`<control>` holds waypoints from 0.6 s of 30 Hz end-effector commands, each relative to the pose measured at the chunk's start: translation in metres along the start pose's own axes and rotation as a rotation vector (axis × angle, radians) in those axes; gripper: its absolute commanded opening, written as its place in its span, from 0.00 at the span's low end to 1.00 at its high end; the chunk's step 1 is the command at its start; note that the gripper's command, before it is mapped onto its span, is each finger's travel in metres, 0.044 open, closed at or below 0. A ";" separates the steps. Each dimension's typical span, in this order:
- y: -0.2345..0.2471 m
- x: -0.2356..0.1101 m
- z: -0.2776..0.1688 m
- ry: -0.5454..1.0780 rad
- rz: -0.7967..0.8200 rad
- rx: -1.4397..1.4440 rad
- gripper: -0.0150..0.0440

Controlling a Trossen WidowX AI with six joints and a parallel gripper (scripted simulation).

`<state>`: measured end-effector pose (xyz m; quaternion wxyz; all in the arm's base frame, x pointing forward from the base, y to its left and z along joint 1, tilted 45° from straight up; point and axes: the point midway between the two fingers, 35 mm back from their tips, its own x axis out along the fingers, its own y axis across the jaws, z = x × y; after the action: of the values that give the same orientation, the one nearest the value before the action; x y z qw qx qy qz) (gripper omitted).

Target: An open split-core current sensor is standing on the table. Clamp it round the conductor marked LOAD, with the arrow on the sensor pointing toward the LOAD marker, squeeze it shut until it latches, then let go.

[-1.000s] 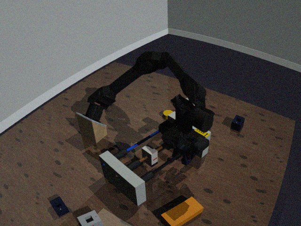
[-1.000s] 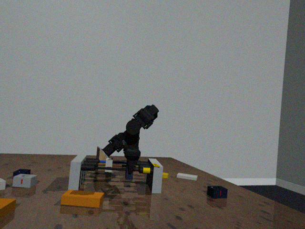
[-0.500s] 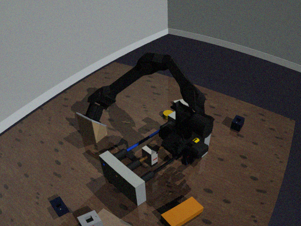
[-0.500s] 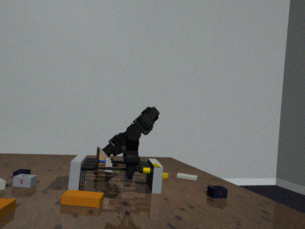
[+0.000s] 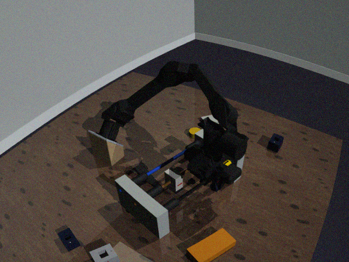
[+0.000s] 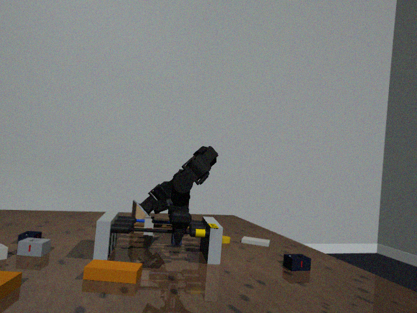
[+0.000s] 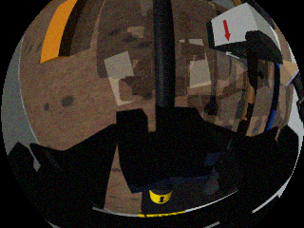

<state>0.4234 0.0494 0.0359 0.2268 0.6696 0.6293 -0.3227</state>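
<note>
The rig has two white end plates (image 5: 140, 197) (image 6: 215, 247) with several dark conductors between them. A yellow LOAD marker (image 5: 227, 162) (image 6: 212, 225) (image 7: 159, 198) sits on the right end plate. The front conductor (image 5: 180, 198) (image 7: 161, 45) runs to that plate. A dark blue sensor (image 5: 215, 184) sits on this conductor close to the LOAD end; its arrow is hidden. My gripper (image 5: 217, 178) (image 6: 178, 232) (image 7: 158, 125) is closed, with its fingers pressing on either side of the sensor.
A white sensor with a red arrow (image 5: 174, 180) (image 7: 234, 28) sits on another conductor. An orange block (image 5: 211, 244) (image 6: 113, 270), navy boxes (image 5: 275, 141) (image 5: 68, 239), a grey box (image 5: 104, 254), a yellow disc (image 5: 194, 131) and a tan wedge (image 5: 108, 149) lie around the rig.
</note>
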 end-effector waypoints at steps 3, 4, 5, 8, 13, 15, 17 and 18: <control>0.000 0.000 0.000 0.000 0.000 -0.001 0.81; 0.000 0.000 0.000 0.000 0.000 -0.001 0.80; 0.000 0.000 0.000 0.000 0.000 -0.001 0.79; 0.000 0.000 0.000 0.000 0.000 -0.001 0.75; 0.000 0.000 0.000 0.000 0.000 -0.001 0.69; 0.000 0.000 0.000 0.000 0.000 -0.001 0.67; 0.000 0.000 0.000 0.000 0.000 -0.001 0.65; 0.000 0.000 0.000 0.000 0.000 -0.001 0.64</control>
<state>0.4235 0.0494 0.0359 0.2268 0.6696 0.6293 -0.3227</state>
